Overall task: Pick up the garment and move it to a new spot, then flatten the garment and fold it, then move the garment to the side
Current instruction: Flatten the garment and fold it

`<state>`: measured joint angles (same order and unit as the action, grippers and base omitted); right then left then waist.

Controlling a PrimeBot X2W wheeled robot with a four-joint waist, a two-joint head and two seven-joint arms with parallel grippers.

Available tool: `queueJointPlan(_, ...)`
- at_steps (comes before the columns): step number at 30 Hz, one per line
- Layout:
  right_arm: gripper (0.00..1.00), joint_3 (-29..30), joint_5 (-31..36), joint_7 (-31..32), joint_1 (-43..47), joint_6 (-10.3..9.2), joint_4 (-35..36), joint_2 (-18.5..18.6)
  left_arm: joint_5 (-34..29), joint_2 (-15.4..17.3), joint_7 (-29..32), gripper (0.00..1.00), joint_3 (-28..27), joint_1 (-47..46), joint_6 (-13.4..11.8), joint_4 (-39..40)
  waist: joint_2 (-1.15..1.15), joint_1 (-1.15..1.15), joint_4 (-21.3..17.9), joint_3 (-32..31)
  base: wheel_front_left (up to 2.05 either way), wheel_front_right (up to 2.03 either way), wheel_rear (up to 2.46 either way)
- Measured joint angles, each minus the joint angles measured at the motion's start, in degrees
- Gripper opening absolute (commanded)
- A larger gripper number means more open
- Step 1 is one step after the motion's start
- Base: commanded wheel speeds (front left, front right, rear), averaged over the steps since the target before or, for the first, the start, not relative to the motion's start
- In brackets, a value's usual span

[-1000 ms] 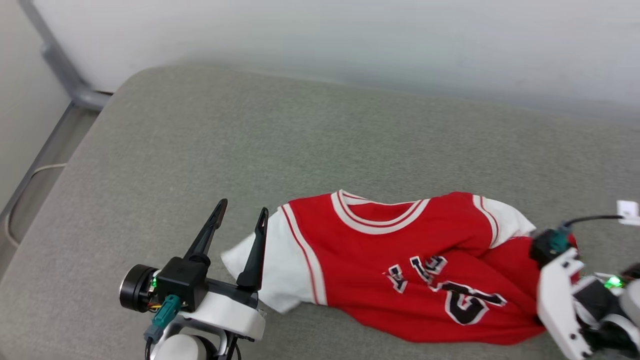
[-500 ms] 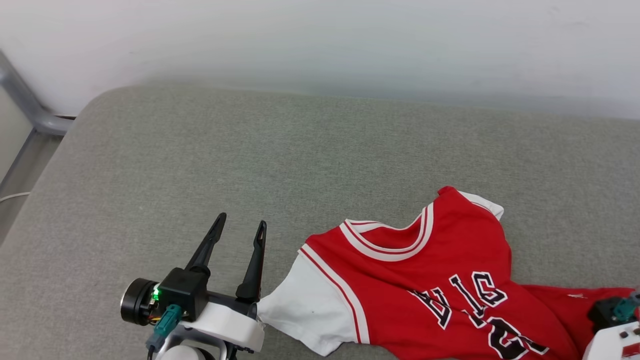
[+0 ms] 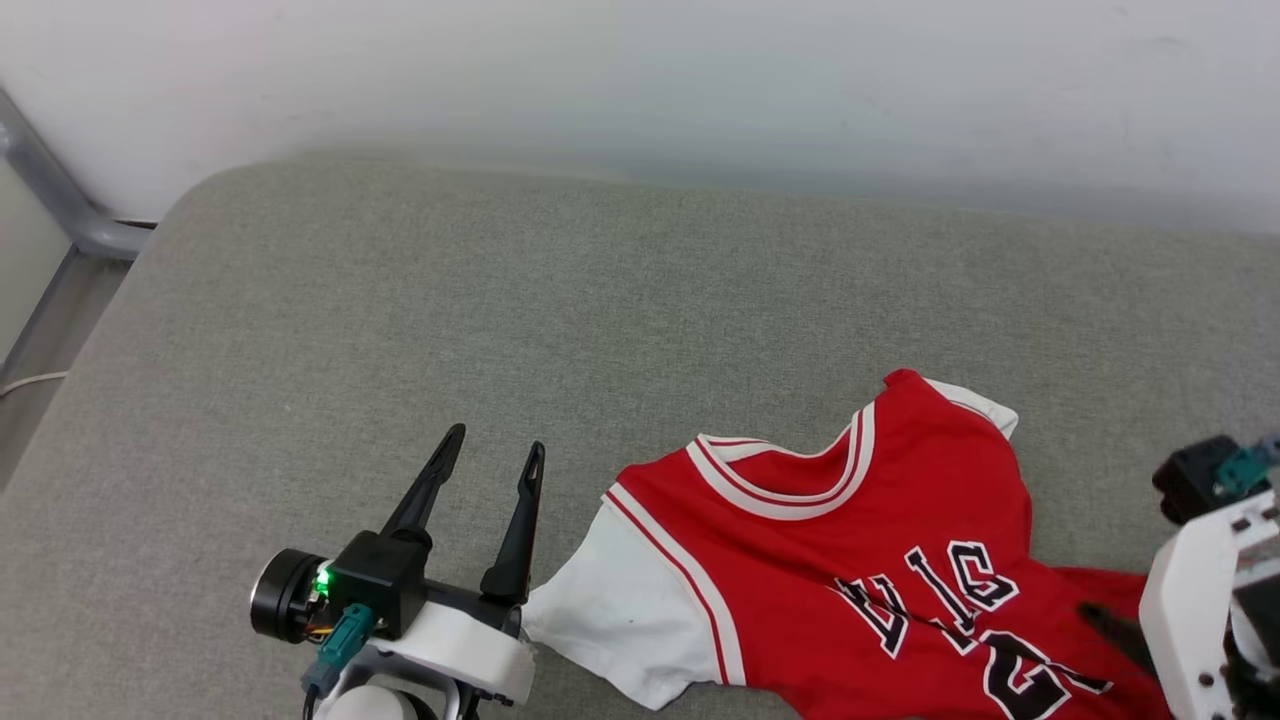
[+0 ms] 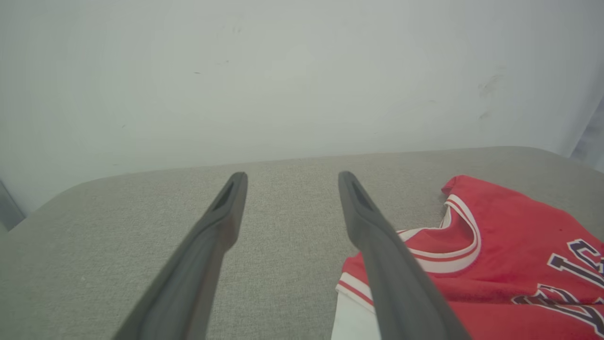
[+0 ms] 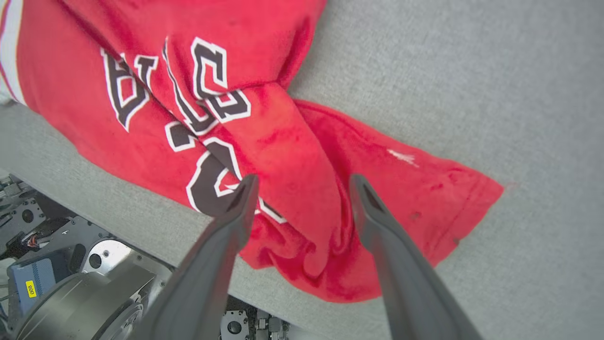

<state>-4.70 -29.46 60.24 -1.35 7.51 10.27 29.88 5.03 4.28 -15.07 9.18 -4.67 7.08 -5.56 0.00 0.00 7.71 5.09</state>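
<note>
The garment point(image 3: 880, 560), a red jersey with white sleeves and black lettering, lies crumpled on the grey cushion at the lower right, collar toward the wall. Its lower part is bunched into folds point(image 5: 292, 141). My right gripper point(image 5: 303, 179) is open and hovers just above those folds, one finger to each side of a ridge, holding nothing. One dark finger point(image 3: 1110, 628) of it shows beside its white wrist housing point(image 3: 1195, 600). My left gripper point(image 3: 497, 440) is open and empty, left of the white sleeve point(image 3: 630, 630). The left wrist view has the collar point(image 4: 453, 245) right of the left gripper point(image 4: 292, 174).
The grey cushion point(image 3: 500, 300) runs back to a white wall point(image 3: 640, 70). A grey metal frame point(image 3: 60, 200) stands past its left end. In the right wrist view the cushion's front edge point(image 5: 141, 212) lies close under the garment, with my base point(image 5: 71, 293) below it.
My right gripper has opened and let go of the garment's lower part, and its wrist has risen. The head camera shifted, and the garment now lies more spread out. The left gripper stays open.
</note>
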Motion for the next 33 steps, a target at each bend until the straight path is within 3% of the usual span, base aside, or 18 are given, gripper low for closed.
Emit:
queueJointPlan(6,1.00,1.0,-0.4,6.8,-10.8,0.00,-0.5,0.9,0.1,-0.2,0.0,1.00,0.7,-1.2,0.2,0.2,0.00,0.00,1.7,2.0,0.00,0.00,0.00)
queueJointPlan(18,1.00,1.7,4.8,10.9,-29.3,0.00,-19.7,0.4,0.8,-0.8,0.0,1.00,2.0,-5.3,0.3,0.2,0.00,0.00,8.1,9.1,0.00,0.00,0.00)
queueJointPlan(27,1.00,-1.8,7.3,9.9,-32.4,0.00,-28.0,1.1,1.2,-1.1,0.0,1.00,2.7,-6.6,0.3,0.6,0.00,0.00,11.8,13.6,0.00,0.00,0.00)
queueJointPlan(33,1.00,-3.1,6.8,9.1,-32.5,-0.01,-29.8,1.6,1.3,-1.2,0.0,1.00,2.7,-7.3,0.3,0.7,0.00,0.00,12.6,15.5,0.00,0.00,0.00)
